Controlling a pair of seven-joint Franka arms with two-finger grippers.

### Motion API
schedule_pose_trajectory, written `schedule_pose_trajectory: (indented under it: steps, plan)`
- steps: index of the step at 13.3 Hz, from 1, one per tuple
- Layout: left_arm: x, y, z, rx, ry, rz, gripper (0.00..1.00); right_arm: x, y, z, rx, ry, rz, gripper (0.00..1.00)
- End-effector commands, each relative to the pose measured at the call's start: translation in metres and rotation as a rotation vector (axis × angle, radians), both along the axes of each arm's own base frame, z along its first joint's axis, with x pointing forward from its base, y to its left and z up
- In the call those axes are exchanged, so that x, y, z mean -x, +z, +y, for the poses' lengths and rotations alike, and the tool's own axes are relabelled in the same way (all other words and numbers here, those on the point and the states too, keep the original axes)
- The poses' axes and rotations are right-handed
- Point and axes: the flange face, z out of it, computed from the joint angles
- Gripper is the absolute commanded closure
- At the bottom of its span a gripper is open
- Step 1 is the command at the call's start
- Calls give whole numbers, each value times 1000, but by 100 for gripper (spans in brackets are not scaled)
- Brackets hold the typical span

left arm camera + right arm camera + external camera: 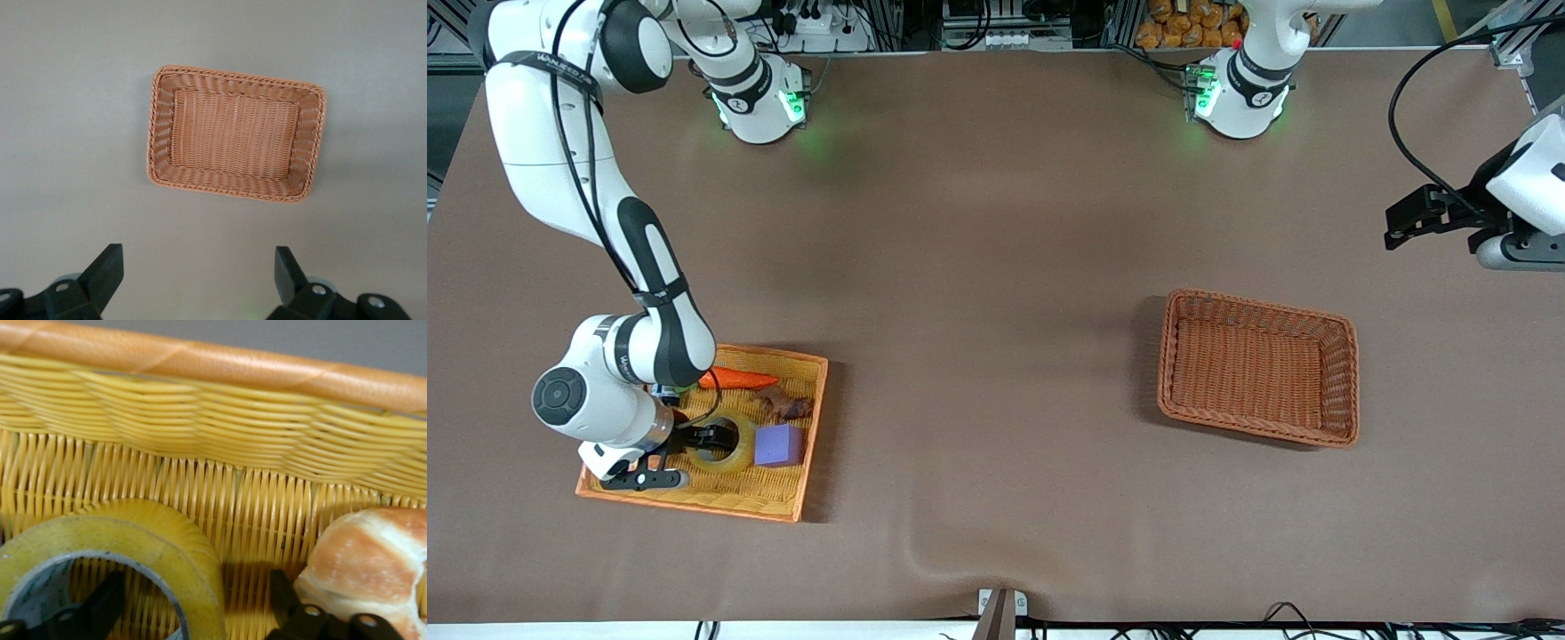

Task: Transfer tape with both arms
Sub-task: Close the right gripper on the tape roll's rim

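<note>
The tape (740,454), a yellowish ring with a grey-white core, lies flat in the yellow wicker tray (783,508) toward the right arm's end of the table. My right gripper (710,436) is down in the tray and open. In the right wrist view the gripper (195,587) straddles the wall of the tape (133,533), with one finger inside the ring and one outside, and a gap still shows. My left gripper (1398,224) waits open and empty above the table at the left arm's end; it also shows in the left wrist view (199,267).
The tray also holds a purple cube (779,445), an orange carrot (738,380), a dark brown item (787,406) and a croissant (367,567) beside my right gripper. An empty brown wicker basket (1352,382) sits toward the left arm's end, also in the left wrist view (157,133).
</note>
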Motion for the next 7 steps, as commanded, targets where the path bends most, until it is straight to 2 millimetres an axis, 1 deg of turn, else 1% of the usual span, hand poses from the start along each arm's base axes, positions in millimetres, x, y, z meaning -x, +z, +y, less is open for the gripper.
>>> schedule_pose_trajectory:
  steps: [1,2,4,5,7]
  plan:
    - [2,2,-12,17,-23,-10,0,-3,2,-4,-15,-7,3,100]
    - [2,3,-14,17,-26,-12,0,-3,3,-4,-15,-9,0,100]
    - [3,2,-27,17,-46,-10,0,-4,8,-3,-17,-6,-4,100]
    - [4,2,-29,17,-49,-9,0,-5,11,-7,-17,-9,-9,100]
    - [3,3,-28,17,-47,-13,0,-8,26,-6,-16,18,-27,100]
